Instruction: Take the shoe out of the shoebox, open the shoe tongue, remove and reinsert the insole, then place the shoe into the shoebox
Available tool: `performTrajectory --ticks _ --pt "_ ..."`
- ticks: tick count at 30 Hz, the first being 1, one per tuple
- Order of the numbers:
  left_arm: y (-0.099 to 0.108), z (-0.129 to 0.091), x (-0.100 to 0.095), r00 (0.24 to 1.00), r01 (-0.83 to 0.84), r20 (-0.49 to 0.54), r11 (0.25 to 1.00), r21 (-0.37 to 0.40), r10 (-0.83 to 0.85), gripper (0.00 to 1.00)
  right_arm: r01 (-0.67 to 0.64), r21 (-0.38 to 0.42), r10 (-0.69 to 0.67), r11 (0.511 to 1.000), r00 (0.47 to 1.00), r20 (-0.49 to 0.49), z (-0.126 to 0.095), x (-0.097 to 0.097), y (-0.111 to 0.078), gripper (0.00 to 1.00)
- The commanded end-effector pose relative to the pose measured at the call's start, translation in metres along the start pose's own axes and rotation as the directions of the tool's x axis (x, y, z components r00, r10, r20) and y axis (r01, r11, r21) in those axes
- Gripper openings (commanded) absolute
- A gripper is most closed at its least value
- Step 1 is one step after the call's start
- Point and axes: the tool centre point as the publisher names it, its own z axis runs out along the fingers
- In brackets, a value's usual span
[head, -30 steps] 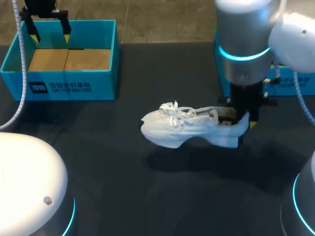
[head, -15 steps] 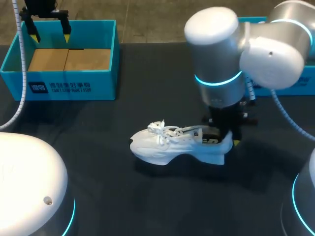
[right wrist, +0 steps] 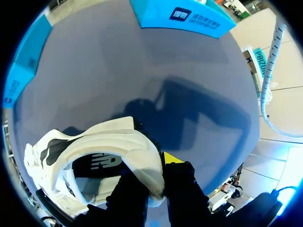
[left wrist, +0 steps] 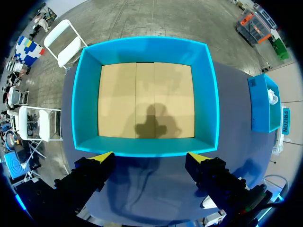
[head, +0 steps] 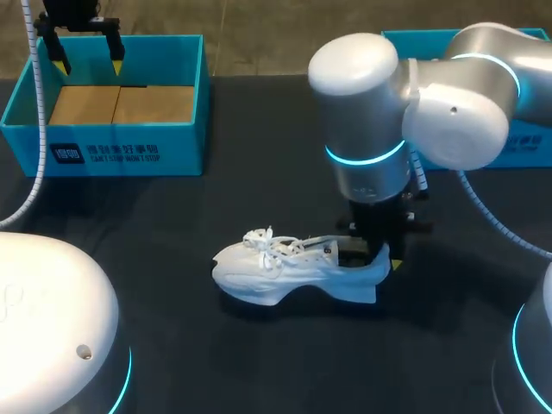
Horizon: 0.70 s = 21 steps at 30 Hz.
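A white laced shoe (head: 289, 274) lies level at the middle of the black table, toe to the left; whether its sole touches the cloth I cannot tell. My right gripper (head: 377, 255) comes down from above and is shut on the shoe's heel collar. In the right wrist view the padded heel rim (right wrist: 142, 158) sits pinched in my right gripper (right wrist: 158, 176). The open blue shoebox (head: 121, 157) stands at the back left, empty, with a brown cardboard floor. My left gripper (head: 86, 53) hangs open over its far wall, and the left wrist view shows the left gripper (left wrist: 150, 158) above the shoebox (left wrist: 144, 43).
A second blue box (head: 528, 145) stands at the back right, partly hidden behind my right arm. Bare black table lies between the shoe and the shoebox and in front of the shoe. My arms' white bases fill the lower corners.
My right arm has carried the shoe leftwards and towards the table's front, lower down. The left arm has stayed still over the shoebox.
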Motion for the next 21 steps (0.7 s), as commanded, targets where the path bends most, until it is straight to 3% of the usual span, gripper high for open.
performTrajectory --ticks 1,21 --pt "0.000 0.000 0.000 1.000 0.000 0.000 1.000 0.000 0.000 1.00 -0.078 -0.016 0.079 0.997 0.995 0.061 0.004 0.024 -0.012 0.00" --pt "0.000 0.000 0.000 1.000 0.000 0.000 1.000 0.000 0.000 1.00 -0.091 0.015 0.089 0.996 0.989 0.117 0.024 0.051 -0.009 0.00"
